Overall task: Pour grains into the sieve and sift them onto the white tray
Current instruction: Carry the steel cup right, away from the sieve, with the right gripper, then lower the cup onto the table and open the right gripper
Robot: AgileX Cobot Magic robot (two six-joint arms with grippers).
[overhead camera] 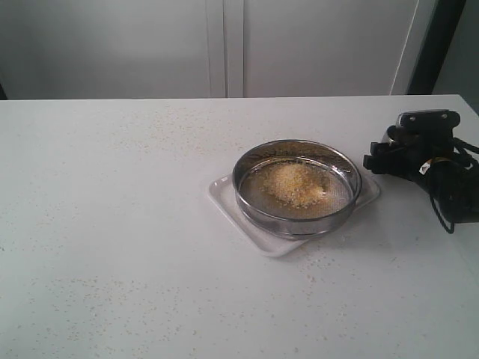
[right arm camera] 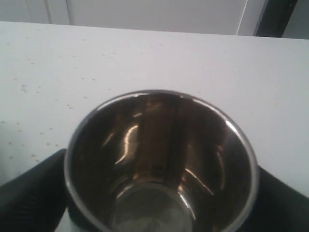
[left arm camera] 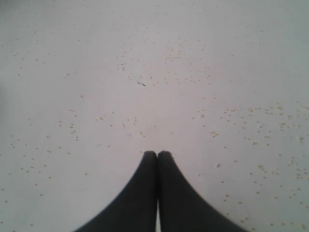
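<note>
Exterior view: the sieve [overhead camera: 296, 187] sits on the white tray [overhead camera: 224, 196], which shows from under it at two opposite corners. The grains [overhead camera: 293, 184] form a loose golden heap on the mesh, roughly at the sieve's centre. Stray specks [overhead camera: 174, 120] are scattered over the table [overhead camera: 112, 224] all around the sieve. The right arm [overhead camera: 441, 176] stands near the sieve, apart from it, on its right side. Left wrist view: the left gripper [left arm camera: 157, 153] has both fingers pressed together with nothing between them, above bare table dotted with specks; the sieve is out of frame. Right wrist view: the right gripper [right arm camera: 161, 193] straddles a steel cup [right arm camera: 159, 140], upright and empty, with one dark finger [right arm camera: 29, 193] close against each side of its wall. Whether they clamp the cup or only flank it cannot be told.
</note>
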